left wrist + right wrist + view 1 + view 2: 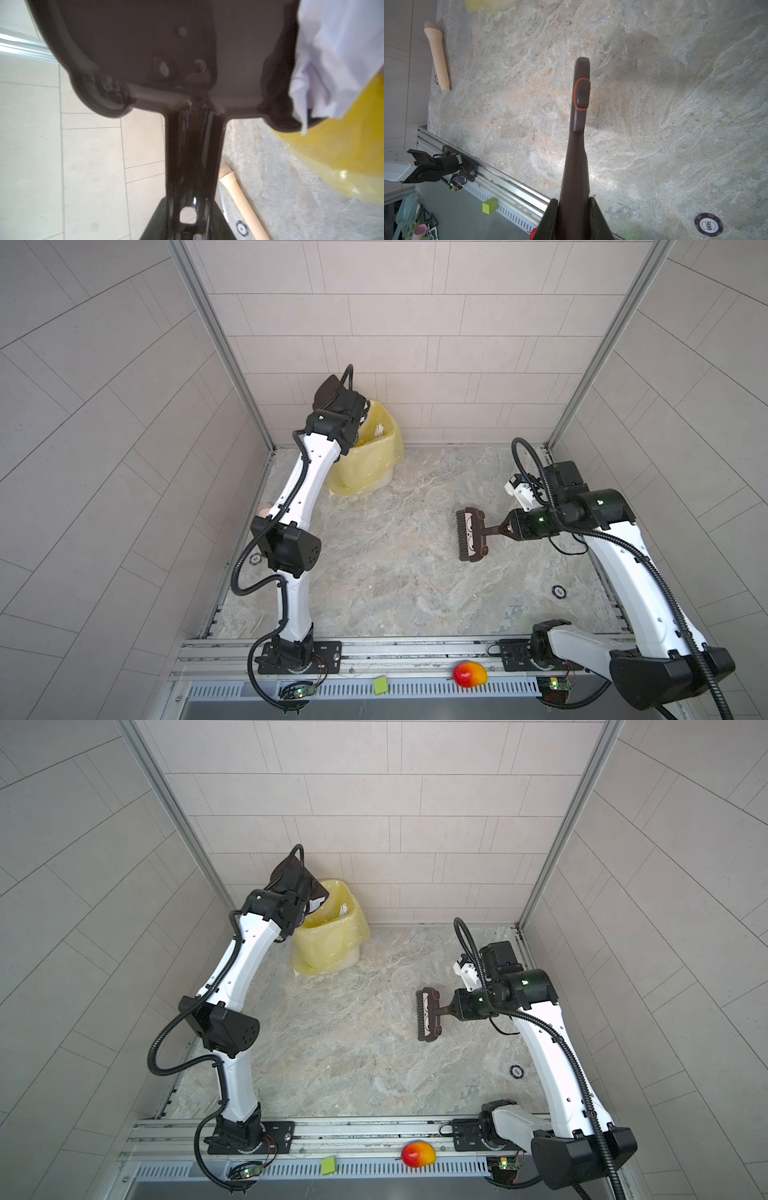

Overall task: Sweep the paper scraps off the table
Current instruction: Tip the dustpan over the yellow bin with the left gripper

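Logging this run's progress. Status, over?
Left end effector shut on dustpan, tipped over the bin. Right end effector shut on brush, over the table. Paper scraps in bin; none seen on table. Nothing blocking the brush.

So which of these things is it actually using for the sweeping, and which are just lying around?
For the job: brush, dustpan, yellow-lined bin, paper scraps inside it.

Just lying about: mango, green note, poker chip, beige microphone.

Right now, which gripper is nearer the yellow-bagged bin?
Left. The left gripper holds the dustpan above the bin; the right gripper, holding the brush, sits apart across the table.
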Controlling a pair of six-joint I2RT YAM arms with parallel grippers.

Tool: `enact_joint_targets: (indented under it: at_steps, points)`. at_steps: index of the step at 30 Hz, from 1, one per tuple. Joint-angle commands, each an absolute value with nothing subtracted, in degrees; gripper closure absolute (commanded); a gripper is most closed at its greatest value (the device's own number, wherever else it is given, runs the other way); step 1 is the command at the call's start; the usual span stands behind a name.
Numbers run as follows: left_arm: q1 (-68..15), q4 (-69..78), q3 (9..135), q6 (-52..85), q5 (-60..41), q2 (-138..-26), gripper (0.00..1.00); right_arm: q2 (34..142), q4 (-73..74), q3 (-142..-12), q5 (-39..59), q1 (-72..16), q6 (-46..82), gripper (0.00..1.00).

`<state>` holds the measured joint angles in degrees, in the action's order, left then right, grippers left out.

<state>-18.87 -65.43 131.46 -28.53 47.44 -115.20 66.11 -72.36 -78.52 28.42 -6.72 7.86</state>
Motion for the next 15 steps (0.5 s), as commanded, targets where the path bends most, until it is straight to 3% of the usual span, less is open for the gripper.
enact_joint_targets:
  at_steps: [1,12,15]
  points:
    - [-21.5,-50.4,126.0,-44.7,58.3,-112.9,1.0,66.0,-72.6,-80.1,30.0,-6.7,8.1,1.0]
    - [-24.2,-2.3,103.6,-83.5,64.7,-105.7,1.0,65.4,-71.7,-78.6,30.7,-6.6,8.1,1.0]
    - [-24.3,-0.6,101.8,-84.7,65.3,-104.7,1.0,65.8,-71.6,-79.0,30.8,-6.9,8.0,1.0]
